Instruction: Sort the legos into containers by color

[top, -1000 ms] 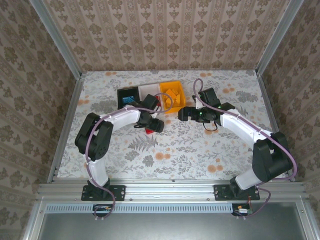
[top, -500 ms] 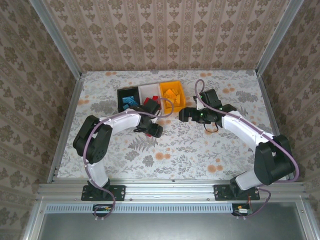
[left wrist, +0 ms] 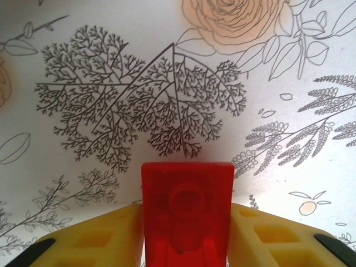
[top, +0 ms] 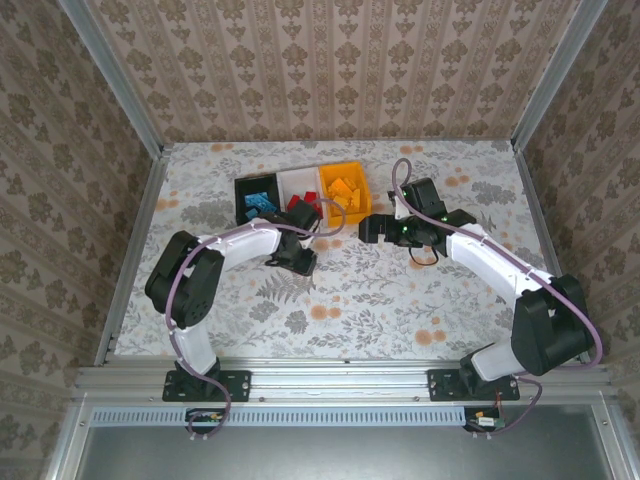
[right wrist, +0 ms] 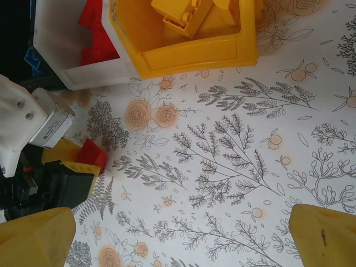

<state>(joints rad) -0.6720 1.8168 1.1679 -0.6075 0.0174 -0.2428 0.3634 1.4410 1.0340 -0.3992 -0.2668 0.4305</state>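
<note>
On the flowered table (top: 400, 300), three joined bins sat in a row: one black bin (top: 243, 190) with blue bricks (top: 258, 203), one white bin (top: 297, 178) with red bricks (top: 300, 207), and one orange bin (top: 360, 195) with orange bricks (top: 340, 187). Near the white bin, the left gripper (left wrist: 186, 222) pinched one red brick (left wrist: 186, 194). The right gripper (right wrist: 181, 233) gaped wide, holding nothing. The left arm (top: 240, 240) covered the white bin's near edge.
</note>
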